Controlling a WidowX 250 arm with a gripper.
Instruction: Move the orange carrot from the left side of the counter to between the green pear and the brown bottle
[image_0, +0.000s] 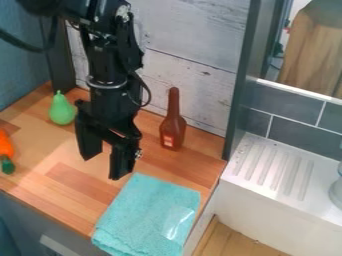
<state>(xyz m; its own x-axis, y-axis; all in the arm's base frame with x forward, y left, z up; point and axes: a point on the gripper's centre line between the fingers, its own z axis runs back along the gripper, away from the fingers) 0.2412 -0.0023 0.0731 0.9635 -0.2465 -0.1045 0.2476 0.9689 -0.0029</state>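
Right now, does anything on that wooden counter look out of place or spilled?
The turquoise cloth looks a bit off: it overhangs the edge of the wooden counter, with a shiny patch I can't identify. The brown bottle stands upright, and I see no clear spill.

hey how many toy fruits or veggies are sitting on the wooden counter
2: a green pear toward the back left, beside the arm, and an orange carrot with a green end, cut off by the picture's left edge. Another could be hidden behind the arm.
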